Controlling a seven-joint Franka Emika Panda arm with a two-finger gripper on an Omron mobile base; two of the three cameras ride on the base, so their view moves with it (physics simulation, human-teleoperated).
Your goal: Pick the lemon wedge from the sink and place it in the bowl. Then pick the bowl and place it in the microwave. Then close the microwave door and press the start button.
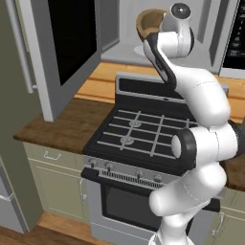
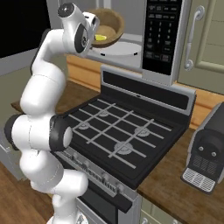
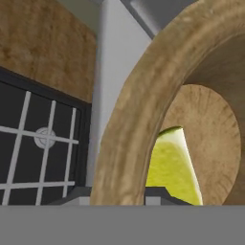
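While the arm reaches high over the stove [image 1: 143, 134], the bowl [image 2: 107, 26] hangs at the mouth of the microwave [image 2: 164, 33], tilted toward the arm, just above the white turntable plate [image 2: 120, 49]. The gripper [image 2: 92, 31] has it by the near rim: from the hand view the thick wooden wall rises right between the finger tips, so the jaws look clamped on that rim, one inside and one outside. The lemon wedge [image 3: 173, 167] lies inside the bowl, slid down against the wall nearest the hand, a bright yellow patch also visible from the right base view.

The bowl looks stiff and fairly light, turned wood with a broad rim that gives the fingers a good flat bite. Held at one edge only, though, its weight pulls on the grip and it leans; I would judge the rim hold sound as long as the hand keeps it from tipping further. The wedge is the loose part: small, wet-looking, free to slide or roll out over the low side if the tilt grows. Levelling the bowl before setting it on the plate seems the safe course.

The microwave door [image 1: 57, 52] stands swung wide open at the left, leaving the way in clear.
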